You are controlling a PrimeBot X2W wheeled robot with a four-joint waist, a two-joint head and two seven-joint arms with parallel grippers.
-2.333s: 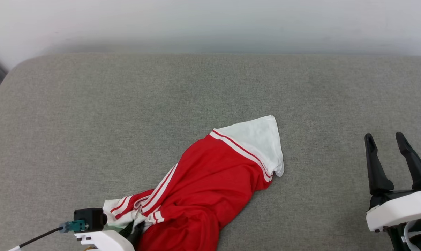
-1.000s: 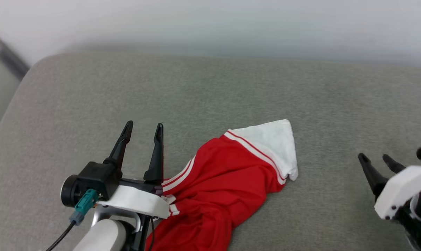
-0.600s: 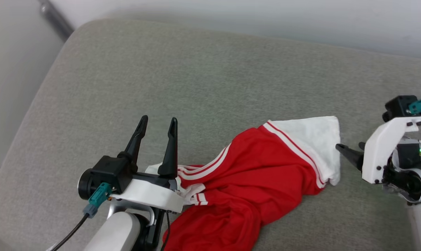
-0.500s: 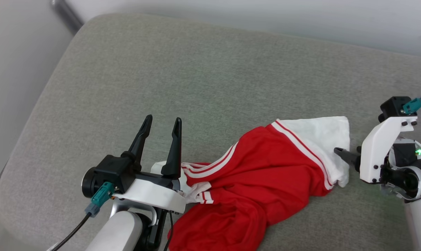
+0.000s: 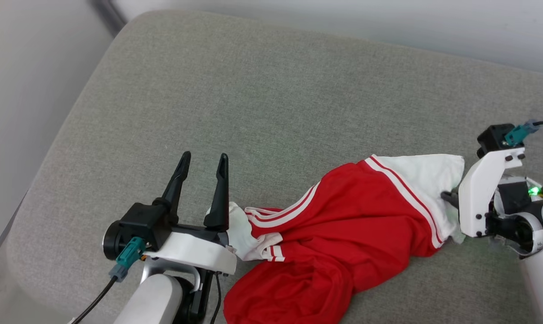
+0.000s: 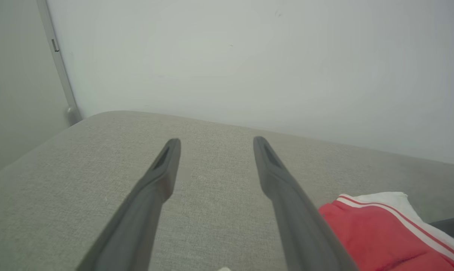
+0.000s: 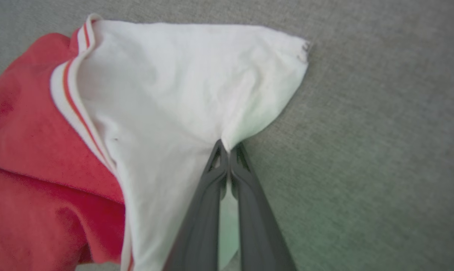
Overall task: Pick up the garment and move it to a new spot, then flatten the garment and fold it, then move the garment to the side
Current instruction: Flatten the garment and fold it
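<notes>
The shirt (image 5: pixel 343 234) lies crumpled on the grey cushion (image 5: pixel 253 90), in the near part of it, stretched from lower left to the right; its red body runs out of the head view at the bottom. The right claw (image 7: pixel 228 148) is now closed on the white sleeve end (image 7: pixel 181 86): both fingers are pressed together with a fold of the white cloth pinched between them. Half a second ago the same claw was open, with its tips only at the edge of this sleeve. The cloth now gathers in small wrinkles toward the grip point.

The left claw (image 5: pixel 204 156) has risen since the earlier pictures and is now fully open and holding nothing, its fingers pointing to the far side above bare cushion. The other sleeve (image 5: pixel 242 231) lies just beside its base.

The whole head view has shifted, so the camera has turned, not the cushion.

Beyond the shirt a wide bare area of cushion reaches to the far edge, where the pale wall (image 5: pixel 388 18) begins. The rounded corner of the cushion is at the far left. To the right of the held sleeve there is also free cushion.
</notes>
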